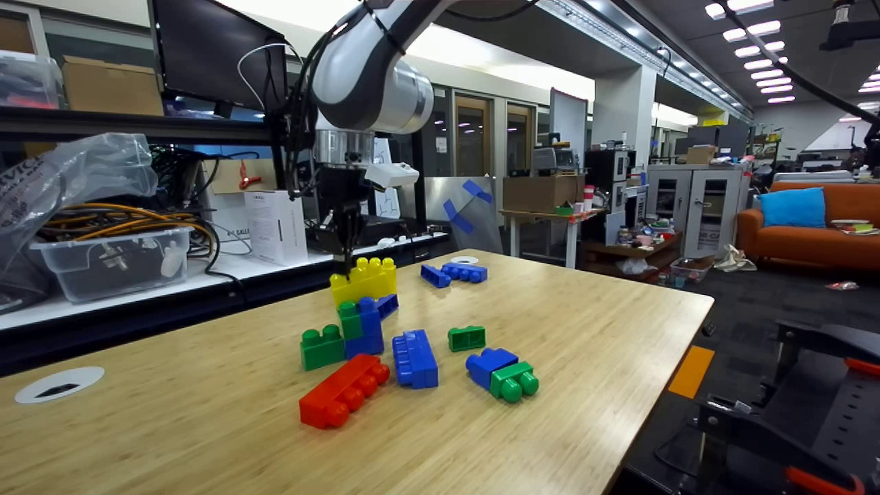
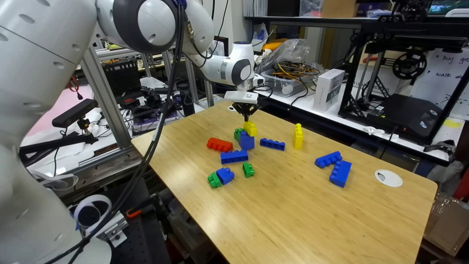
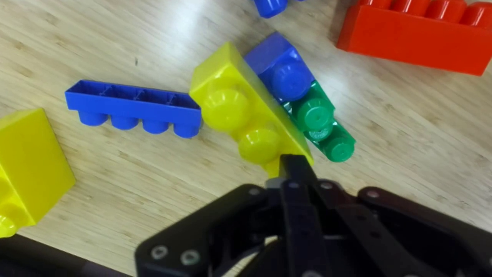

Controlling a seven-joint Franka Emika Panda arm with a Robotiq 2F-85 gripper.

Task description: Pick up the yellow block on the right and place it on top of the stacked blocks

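The stacked blocks show a yellow brick [image 3: 246, 111] on top, over a blue brick [image 2: 246, 140] with green ones beside it. A separate yellow block [image 2: 298, 136] sits on the table to the right of the stack in an exterior view; the wrist view has this yellow block [image 3: 34, 165] at the left edge. Its yellow partly merges with the stack's in an exterior view. My gripper [image 3: 295, 158] points down at one end of the stack's yellow brick, fingers together and nothing seen between them. Whether the tips press on that brick I cannot tell.
A blue brick [image 3: 134, 104] lies on its side between stack and separate yellow block. Around the stack are a red brick [image 2: 220, 144], another blue brick [image 2: 234, 157], a small green brick [image 2: 248, 170] and a blue-green pair [image 2: 221, 177]. Two blue bricks [image 2: 340, 173] lie farther off.
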